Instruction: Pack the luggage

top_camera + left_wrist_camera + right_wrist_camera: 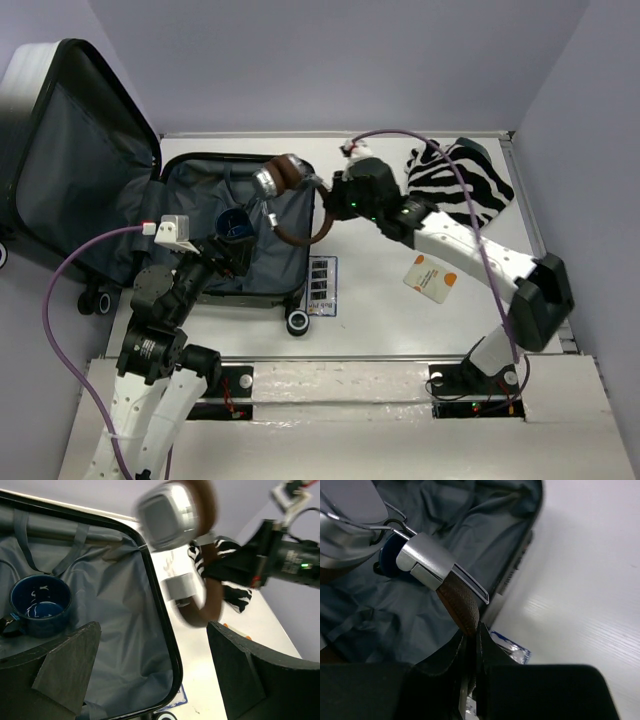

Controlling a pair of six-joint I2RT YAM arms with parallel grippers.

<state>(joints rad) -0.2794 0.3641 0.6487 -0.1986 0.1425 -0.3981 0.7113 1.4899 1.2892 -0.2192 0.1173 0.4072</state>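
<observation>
Brown leather and brushed metal make up the headphones (292, 200), and the right pincer (472, 640) is clamped on their band, holding them in the air over the right rim of the luggage (195, 195); the luggage lies open on the left part of the surface (400, 320), its lid propped up at the far left, its grey lining showing; a blue mug (41, 605) already sits inside, toward the far side. The left pincer (154, 630) hovers over the near part of the case with its fingers apart and nothing between them.

The step in hand looks like carrying the headphones into the case; the next move probably calls for shifting them left, past the black rim, lowering them onto bare lining beside the mug rather than on it, then letting go; the dangling ear cups could catch on the rim. A zebra-striped cloth (460, 185) at the far right and a white card (432, 277) with orange marks, nearer, wait outside.

As for writing: the card's print is too small to read; a packet (320, 285) on the table by the case's near right corner shows dark bars and some printed lettering; no brand is legible on mug or headphones.
</observation>
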